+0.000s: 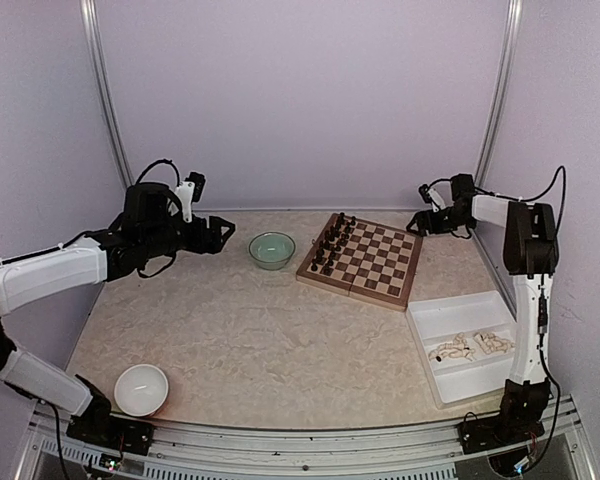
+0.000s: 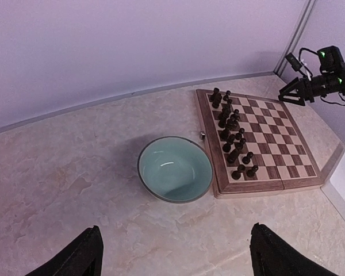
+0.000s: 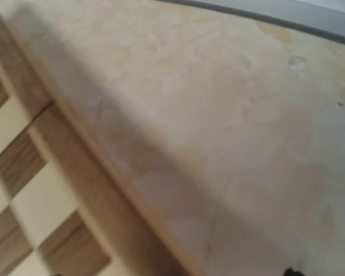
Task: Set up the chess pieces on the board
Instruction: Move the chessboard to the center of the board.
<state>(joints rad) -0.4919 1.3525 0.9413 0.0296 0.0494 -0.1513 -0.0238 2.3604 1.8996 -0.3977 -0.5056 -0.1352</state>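
Top external view: left gripper [image 1: 224, 236] released, empty, near green bowl [image 1: 272, 250]. Right gripper [image 1: 420, 222] hovers beside board [image 1: 365, 262]; it is open

The cream pieces [image 1: 458, 350] in the tray [image 1: 450, 318] by the right edge of the tabletop [image 1: 230, 330] are too small to tell apart. The right wrist view is blurred; the fingers [image 2: 75, 256] of the left hand [image 2: 175, 230] are cut off below.
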